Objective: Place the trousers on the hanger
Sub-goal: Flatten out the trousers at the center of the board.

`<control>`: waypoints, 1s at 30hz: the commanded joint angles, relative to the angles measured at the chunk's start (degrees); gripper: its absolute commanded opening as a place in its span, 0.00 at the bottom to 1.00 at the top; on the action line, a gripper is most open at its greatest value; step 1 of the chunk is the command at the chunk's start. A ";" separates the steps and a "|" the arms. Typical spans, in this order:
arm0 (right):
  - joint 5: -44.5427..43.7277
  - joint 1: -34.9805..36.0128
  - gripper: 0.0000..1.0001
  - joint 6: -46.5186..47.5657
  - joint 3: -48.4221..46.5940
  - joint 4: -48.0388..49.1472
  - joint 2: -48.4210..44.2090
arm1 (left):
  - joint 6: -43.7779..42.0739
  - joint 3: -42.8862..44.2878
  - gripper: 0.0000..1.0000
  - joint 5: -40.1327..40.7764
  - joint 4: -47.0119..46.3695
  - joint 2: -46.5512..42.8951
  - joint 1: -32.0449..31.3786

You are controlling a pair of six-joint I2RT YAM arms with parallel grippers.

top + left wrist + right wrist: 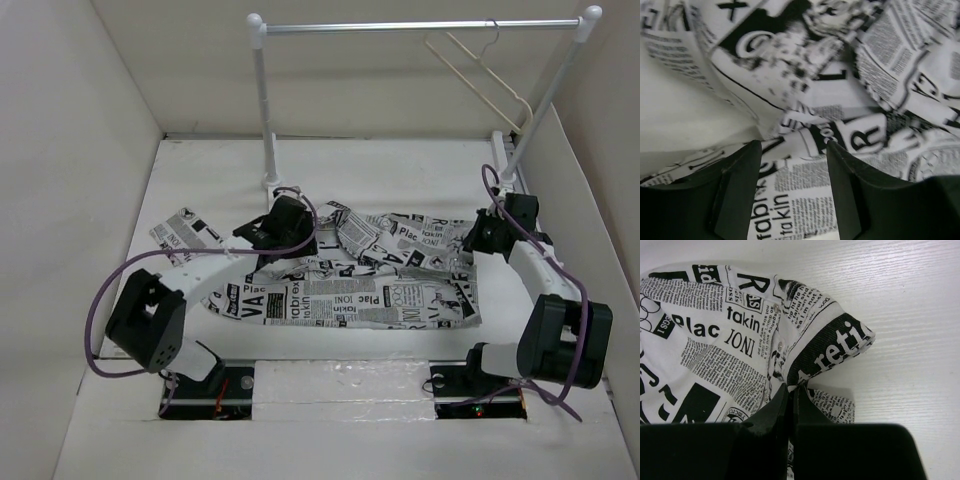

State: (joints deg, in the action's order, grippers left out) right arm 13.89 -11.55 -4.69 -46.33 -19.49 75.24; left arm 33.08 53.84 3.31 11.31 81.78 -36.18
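right gripper: pinching the trousers tight.
left gripper: hovering spread over them.
hanger: hanging twelve o'clock of right gripper.

You are looking past your left gripper, whose two dark fingers are standing apart at the bottom edge. The rumpled, newsprint-patterned trousers are lying across the gap between them and filling most of the frame, while a bare white surface is showing at left.
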 commanded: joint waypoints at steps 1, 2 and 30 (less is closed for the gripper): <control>2.72 0.39 0.00 0.91 0.01 1.21 -1.85 | 0.75 4.15 0.51 10.98 2.92 3.29 0.59; 3.16 0.39 0.00 0.91 -0.08 1.20 -2.20 | 1.02 5.03 0.51 12.58 4.15 5.74 0.59; 3.69 -0.84 0.00 -1.46 -5.17 2.08 3.84 | -15.51 27.20 0.09 55.57 24.64 -1.28 6.48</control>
State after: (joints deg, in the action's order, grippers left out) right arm 18.48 -11.66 -5.45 -48.53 -19.75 76.86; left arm 21.65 82.87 50.61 33.52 77.23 -30.04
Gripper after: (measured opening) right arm 0.042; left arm 0.079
